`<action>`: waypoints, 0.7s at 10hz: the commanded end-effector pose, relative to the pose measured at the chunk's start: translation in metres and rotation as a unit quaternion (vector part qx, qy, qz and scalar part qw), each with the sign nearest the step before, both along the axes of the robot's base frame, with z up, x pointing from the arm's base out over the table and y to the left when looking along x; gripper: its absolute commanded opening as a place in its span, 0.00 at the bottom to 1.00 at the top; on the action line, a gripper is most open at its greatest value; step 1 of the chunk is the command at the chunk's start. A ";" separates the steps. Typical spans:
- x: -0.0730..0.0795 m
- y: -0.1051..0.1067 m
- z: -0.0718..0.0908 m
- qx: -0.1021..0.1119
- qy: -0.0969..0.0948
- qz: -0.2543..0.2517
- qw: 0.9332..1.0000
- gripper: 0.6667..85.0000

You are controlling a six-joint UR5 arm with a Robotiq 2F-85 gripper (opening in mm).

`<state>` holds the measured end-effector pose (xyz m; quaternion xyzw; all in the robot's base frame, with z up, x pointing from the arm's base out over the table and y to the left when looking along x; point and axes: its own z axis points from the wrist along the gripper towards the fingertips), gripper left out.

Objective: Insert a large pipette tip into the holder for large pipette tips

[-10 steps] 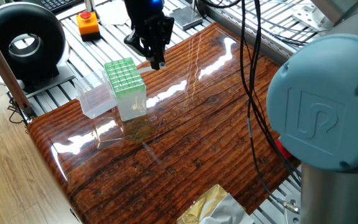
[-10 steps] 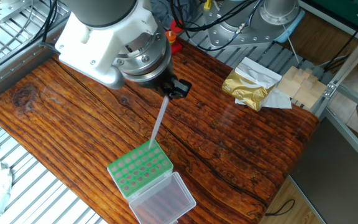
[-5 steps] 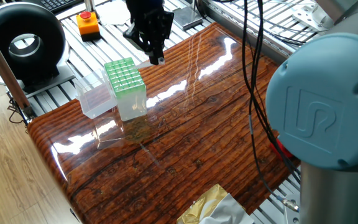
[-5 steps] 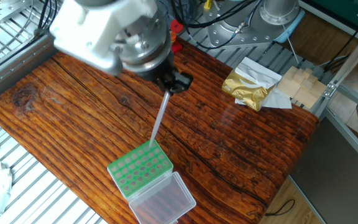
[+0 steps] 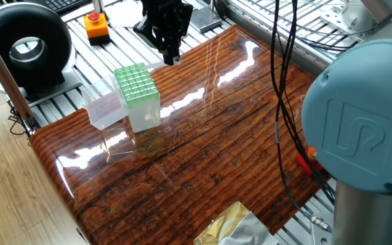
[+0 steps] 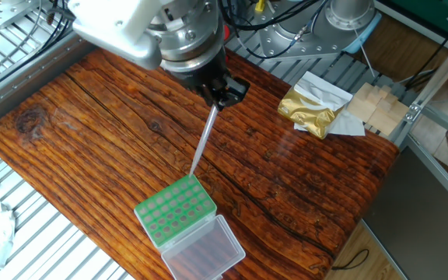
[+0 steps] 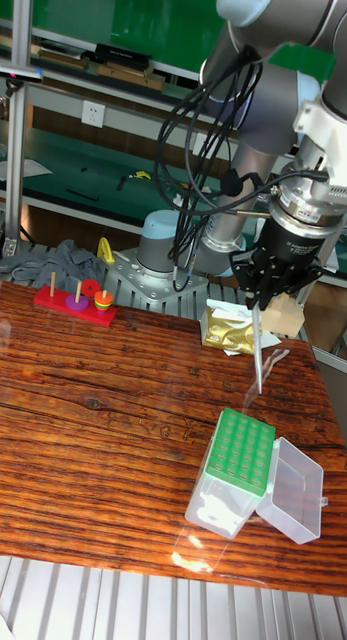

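Note:
My gripper is shut on the upper end of the large pipette tip, a thin whitish tube that hangs point down. The holder for large pipette tips is a clear box with a green grid top; its clear lid lies open beside it. In the tall fixed view the large pipette tip ends a little above the far edge of the holder, apart from it, under the gripper. In one fixed view the gripper is behind the holder, and the tip barely shows.
A gold foil bag and wooden blocks lie at the table's far corner. A black round device and an orange button box stand off the table. A red peg toy sits at the left.
The gripper has risen and shifted slightly away from the holder, still holding the pipette tip. The holder and lid have not moved.

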<state>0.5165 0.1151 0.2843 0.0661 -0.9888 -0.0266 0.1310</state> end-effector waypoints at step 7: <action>0.021 -0.022 -0.002 -0.036 -0.020 0.031 0.999 0.00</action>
